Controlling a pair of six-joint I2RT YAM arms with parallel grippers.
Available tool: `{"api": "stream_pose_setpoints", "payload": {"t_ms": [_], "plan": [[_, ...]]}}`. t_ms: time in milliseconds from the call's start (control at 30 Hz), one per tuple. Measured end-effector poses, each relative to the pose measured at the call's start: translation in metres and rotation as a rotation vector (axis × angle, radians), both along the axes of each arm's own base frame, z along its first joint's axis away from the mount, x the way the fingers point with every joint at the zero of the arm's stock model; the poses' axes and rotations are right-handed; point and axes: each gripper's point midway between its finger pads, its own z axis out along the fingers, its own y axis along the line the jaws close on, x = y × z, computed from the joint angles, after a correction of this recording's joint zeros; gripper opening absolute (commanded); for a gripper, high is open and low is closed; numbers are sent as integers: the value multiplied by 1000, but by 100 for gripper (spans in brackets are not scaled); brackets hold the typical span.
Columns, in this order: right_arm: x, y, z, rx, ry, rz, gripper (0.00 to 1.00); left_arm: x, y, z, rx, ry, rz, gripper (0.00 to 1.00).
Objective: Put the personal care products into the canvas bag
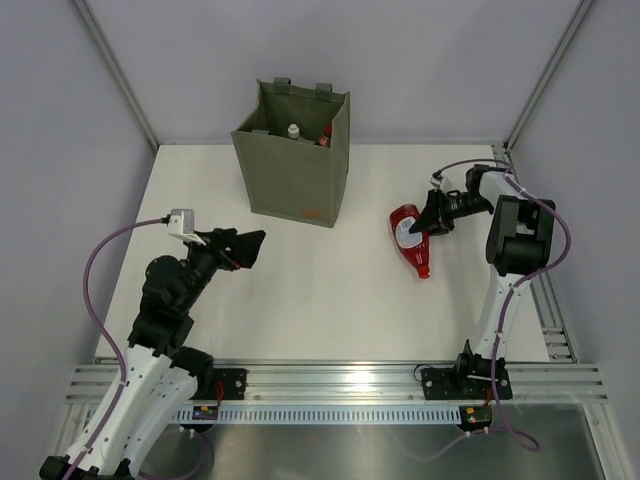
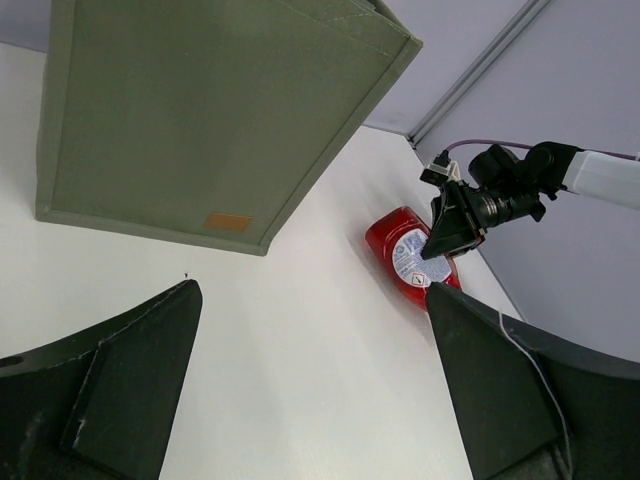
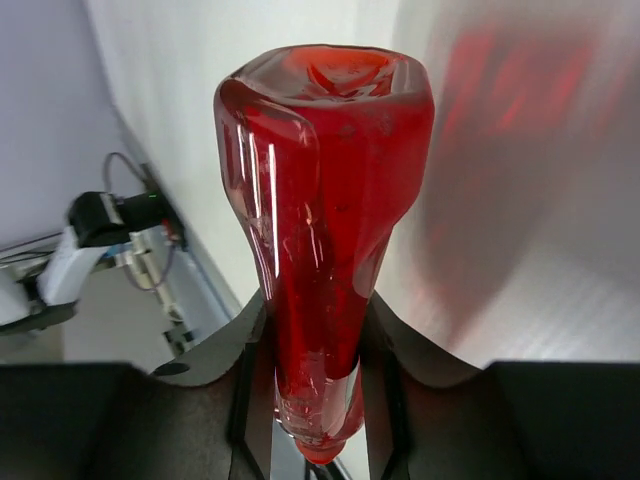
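Note:
The olive-green canvas bag (image 1: 295,165) stands upright at the back middle of the table, open at the top. Inside it I see a white bottle top (image 1: 293,130) and a red cap (image 1: 326,132); the other bottles are hidden. A red bottle (image 1: 409,238) lies slanted at the right, cap towards the near side. My right gripper (image 1: 432,218) is shut on it; in the right wrist view the fingers (image 3: 250,350) pinch the bottle (image 3: 325,190) around its middle. I cannot tell whether it rests on the table. My left gripper (image 1: 250,245) is open and empty, left of centre.
The left wrist view shows the bag (image 2: 200,120) with its orange label, the red bottle (image 2: 400,255) and the right gripper (image 2: 452,225) beyond white table. Grey walls enclose the table; an aluminium rail (image 1: 340,380) runs along the near edge.

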Motion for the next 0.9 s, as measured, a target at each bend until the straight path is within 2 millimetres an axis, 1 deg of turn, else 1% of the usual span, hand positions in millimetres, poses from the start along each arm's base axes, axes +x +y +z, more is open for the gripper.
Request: {"api": "stream_pose_setpoints", "payload": {"t_ms": [100, 233, 300, 367, 433, 467, 533, 633, 667, 700, 767, 833, 900], "plan": [[-2, 12, 13, 113, 7, -10, 0, -1, -1, -5, -9, 8, -4, 99], [4, 22, 35, 204, -23, -9, 0, -3, -1, -6, -24, 11, -5, 99], [14, 26, 53, 215, -62, 1, 0, -4, -1, -4, -29, 8, -5, 99], [30, 32, 80, 212, -149, 18, 0, -4, 0, -3, -33, 3, -4, 99], [47, 43, 118, 202, -249, 32, 0, -5, 0, -3, -34, 3, -4, 99], [54, 51, 140, 200, -308, 36, 0, -4, 0, -3, -34, 5, -2, 99], [68, 72, 193, 203, -454, 53, 0, -5, 0, -3, -33, 6, 0, 99], [72, 114, 274, 232, -647, 91, 0, -6, 2, -2, -35, 0, 5, 99], [72, 125, 294, 238, -704, 100, 0, -7, 2, 0, -37, -5, 7, 99], [68, 141, 316, 246, -763, 111, 0, -7, 3, 1, -38, -9, 10, 99], [59, 169, 353, 276, -852, 127, 0, -8, 4, 2, -40, -14, 14, 99], [52, 196, 384, 319, -941, 142, 0, -9, 5, 3, -42, -18, 17, 99], [54, 218, 401, 348, -1006, 127, 0, -10, 6, 4, -43, -19, 21, 99]]}}
